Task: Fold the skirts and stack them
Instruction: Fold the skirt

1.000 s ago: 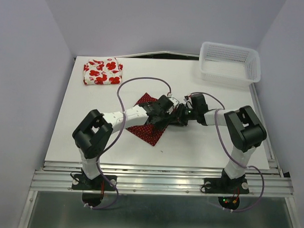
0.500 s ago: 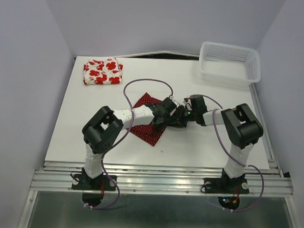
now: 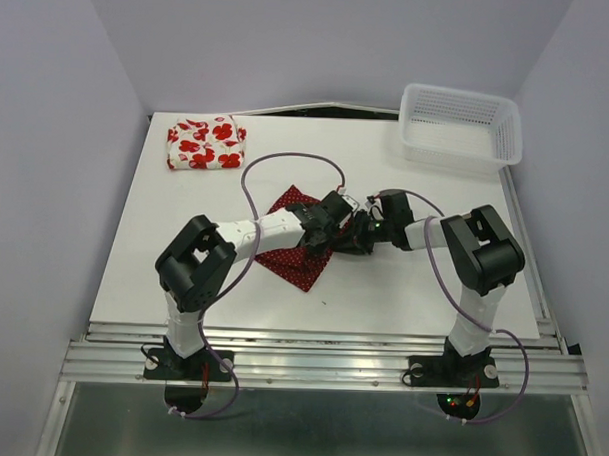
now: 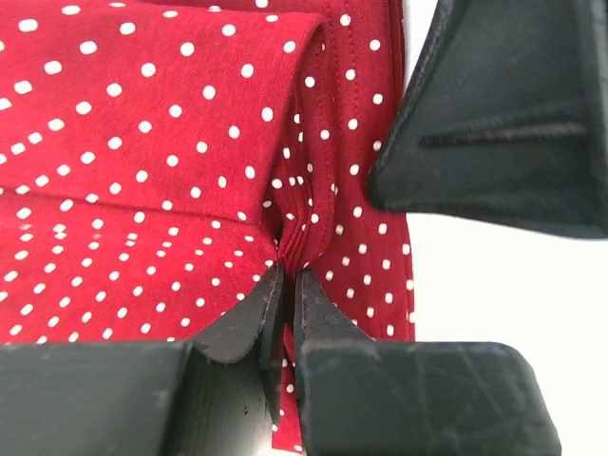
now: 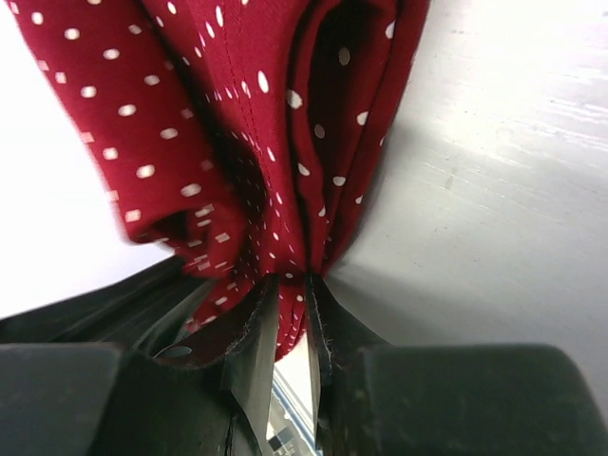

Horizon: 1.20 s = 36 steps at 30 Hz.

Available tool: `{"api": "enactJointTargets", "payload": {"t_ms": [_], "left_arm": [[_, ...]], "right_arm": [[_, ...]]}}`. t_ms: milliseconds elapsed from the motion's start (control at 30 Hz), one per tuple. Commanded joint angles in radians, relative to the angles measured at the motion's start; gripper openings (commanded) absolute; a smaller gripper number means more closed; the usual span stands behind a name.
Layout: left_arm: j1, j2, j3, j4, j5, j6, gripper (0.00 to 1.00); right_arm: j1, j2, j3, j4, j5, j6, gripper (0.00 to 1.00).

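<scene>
The dark red dotted skirt (image 3: 295, 260) lies partly folded at the table's middle. My left gripper (image 3: 329, 229) is shut on a gathered ridge of its cloth, seen pinched in the left wrist view (image 4: 285, 275). My right gripper (image 3: 356, 233) is right beside it, shut on a bunch of the same skirt (image 5: 256, 133), which is pinched between the jaws in the right wrist view (image 5: 293, 285). The white skirt with red flowers (image 3: 204, 142) lies folded at the table's far left corner.
A white lattice basket (image 3: 460, 126) stands at the far right corner. The two grippers meet over the skirt's right edge, with cables looping above it. A black part of the right gripper (image 4: 503, 114) fills the left wrist view's upper right.
Both grippers are now pinched on the dotted skirt. The left arm's elbow swung right, then partly back left. The skirt has bunched a little toward the middle.
</scene>
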<state>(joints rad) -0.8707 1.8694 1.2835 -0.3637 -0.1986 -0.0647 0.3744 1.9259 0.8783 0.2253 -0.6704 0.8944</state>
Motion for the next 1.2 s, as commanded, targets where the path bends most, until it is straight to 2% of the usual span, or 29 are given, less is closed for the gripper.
{"api": "enactJointTargets", "payload": {"t_ms": [0, 500, 1000, 1167], "left_arm": [[-0.008, -0.113, 0.036, -0.046, 0.001, 0.019, 0.0], [-0.014, -0.108, 0.099, -0.1, 0.123, 0.006, 0.0], [-0.021, 0.01, 0.091, -0.024, 0.172, -0.018, 0.0], [-0.01, 0.046, 0.093, 0.005, 0.228, -0.035, 0.0]], "right_arm": [[0.006, 0.047, 0.001, -0.075, 0.097, -0.025, 0.24], [0.006, 0.056, -0.002, -0.07, 0.098, -0.012, 0.22], [0.006, 0.055, -0.006, -0.073, 0.101, -0.002, 0.23], [0.006, 0.027, -0.006, -0.086, 0.111, -0.003, 0.23]]}}
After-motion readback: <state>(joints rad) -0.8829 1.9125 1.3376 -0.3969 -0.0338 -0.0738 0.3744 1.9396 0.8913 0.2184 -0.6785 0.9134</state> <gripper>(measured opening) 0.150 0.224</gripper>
